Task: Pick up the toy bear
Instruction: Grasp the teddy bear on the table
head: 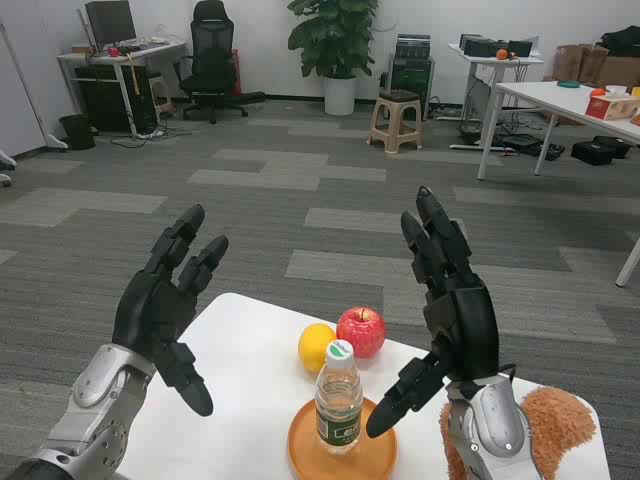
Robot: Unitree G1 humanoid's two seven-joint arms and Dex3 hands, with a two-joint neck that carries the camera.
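Note:
The toy bear, brown and furry, lies at the table's right front corner, mostly hidden behind my right forearm. My right hand is raised above the table with fingers spread and empty, up and to the left of the bear. My left hand is also raised with fingers apart over the table's left side, holding nothing.
On the white table an orange plate carries a small water bottle. Behind it sit a red apple and an orange fruit. Beyond the table are grey carpet, a stool, desks and a plant.

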